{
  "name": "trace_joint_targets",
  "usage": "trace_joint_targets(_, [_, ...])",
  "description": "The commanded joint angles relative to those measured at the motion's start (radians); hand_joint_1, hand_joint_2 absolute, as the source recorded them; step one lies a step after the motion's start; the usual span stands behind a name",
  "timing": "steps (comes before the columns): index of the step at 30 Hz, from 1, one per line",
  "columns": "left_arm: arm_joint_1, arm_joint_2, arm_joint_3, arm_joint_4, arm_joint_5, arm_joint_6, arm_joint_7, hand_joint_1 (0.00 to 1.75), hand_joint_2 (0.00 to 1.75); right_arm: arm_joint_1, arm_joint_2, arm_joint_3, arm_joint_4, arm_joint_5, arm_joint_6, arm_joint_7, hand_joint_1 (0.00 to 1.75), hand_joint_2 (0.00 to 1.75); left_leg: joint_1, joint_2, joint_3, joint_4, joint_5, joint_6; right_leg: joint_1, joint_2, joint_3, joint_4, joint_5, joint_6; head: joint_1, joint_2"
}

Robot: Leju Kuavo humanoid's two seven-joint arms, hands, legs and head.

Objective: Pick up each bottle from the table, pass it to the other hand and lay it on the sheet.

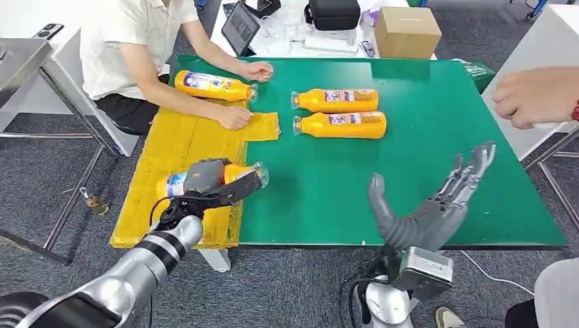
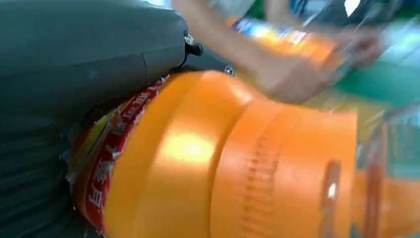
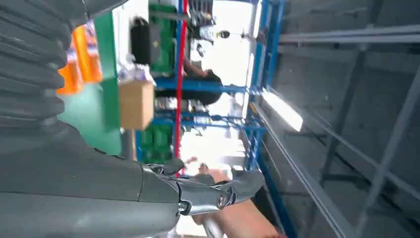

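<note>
My left hand (image 1: pixel 205 183) grips an orange bottle (image 1: pixel 240 174) lying sideways over the yellow sheet (image 1: pixel 179 149), clear cap toward the green table (image 1: pixel 423 116). Up close, the left wrist view has that orange bottle (image 2: pixel 237 163) against my hand (image 2: pixel 89 64). Over the table's near edge my right hand (image 1: pixel 437 205) is raised with its fingers spread and nothing in it; its fingers (image 3: pixel 218 193) stand free in the right wrist view. Two more orange bottles (image 1: pixel 336 100) (image 1: pixel 341 125) lie side by side mid-table. Another bottle lies between a person's arms at the sheet's far end.
A person in a white shirt (image 1: pixel 130 41) sits at the far left with one hand on the sheet. Another person's hand (image 1: pixel 536 96) reaches in at the right. A cardboard box (image 1: pixel 407 31), a tablet (image 1: pixel 240 27) and a black case (image 1: pixel 333 12) sit on a white table beyond.
</note>
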Motion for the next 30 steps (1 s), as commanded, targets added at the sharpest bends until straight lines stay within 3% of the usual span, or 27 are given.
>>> trace_joint_targets(1, [-0.086, -0.018, 0.048, 0.287, -0.054, -0.143, 0.075, 1.48, 1.75, -0.052, -0.091, 0.096, 0.19, -0.051, 0.001, -0.002, 0.0, 1.75, 0.001, 0.003, 0.006, -0.003, 0.0, 0.001, 0.002, 0.002, 0.005, -0.003, 0.001, -0.003, 0.0, 0.0])
trace_joint_targets(5, [-0.086, -0.018, 0.048, 0.287, -0.054, -0.143, 0.075, 1.48, 1.75, -0.052, -0.091, 0.096, 0.19, -0.051, 0.001, -0.002, 0.0, 1.75, 0.001, 0.003, 0.005, -0.002, 0.0, 0.001, 0.001, 0.001, 0.004, -0.002, 0.001, -0.004, 0.0, 0.0])
trace_joint_targets(6, [-0.082, -0.019, 0.052, 0.286, -0.051, -0.139, 0.074, 0.0, 1.75, -0.053, -0.092, 0.099, 0.194, -0.053, 0.001, -0.002, 0.0, 1.75, 0.0, 0.002, 0.004, -0.002, 0.0, 0.0, 0.001, 0.001, 0.004, -0.001, 0.001, -0.003, 0.0, 0.0])
trace_joint_targets(14, [0.002, -0.087, 0.284, 0.214, 0.193, -0.125, -0.19, 0.0, 1.75, -0.053, -0.103, 0.101, 0.262, -0.083, 0.001, -0.002, 0.0, 1.75, 0.0, -0.001, 0.005, -0.003, 0.001, 0.001, 0.001, -0.001, 0.006, -0.002, 0.001, -0.004, 0.0, 0.0])
trace_joint_targets(21, [0.049, -0.133, 0.311, 0.126, 0.291, -0.123, -0.323, 0.0, 1.75, -0.045, -0.096, 0.077, 0.274, -0.072, 0.001, -0.002, 0.0, 1.75, 0.0, -0.004, 0.004, -0.001, 0.001, 0.0, 0.001, -0.003, 0.006, -0.002, 0.001, -0.004, 0.0, 0.0])
trace_joint_targets(22, [0.074, -0.144, 0.31, 0.06, 0.329, -0.111, -0.395, 0.0, 1.75, -0.042, -0.099, 0.073, 0.275, -0.074, 0.001, -0.002, 0.0, 1.75, 0.0, -0.003, 0.003, -0.001, 0.001, 0.0, 0.0, -0.003, 0.005, -0.001, 0.001, -0.004, 0.0, 0.0])
trace_joint_targets(27, [0.186, -0.163, 0.24, -0.24, 0.392, -0.004, -0.495, 0.0, 1.75, -0.021, -0.086, 0.039, 0.265, -0.043, 0.001, -0.002, 0.0, 1.75, 0.0, -0.005, 0.002, -0.001, 0.0, 0.0, 0.001, -0.005, 0.004, -0.001, 0.0, -0.004, 0.0, 0.0])
trace_joint_targets(30, [0.186, -0.163, 0.24, -0.24, 0.392, -0.004, -0.495, 0.0, 1.75, -0.021, -0.086, 0.039, 0.265, -0.043, 0.001, -0.002, 0.0, 1.75, 0.001, -0.003, 0.003, 0.0, -0.002, 0.002, 0.002, -0.004, 0.005, -0.002, -0.001, -0.006, 0.0, 0.0])
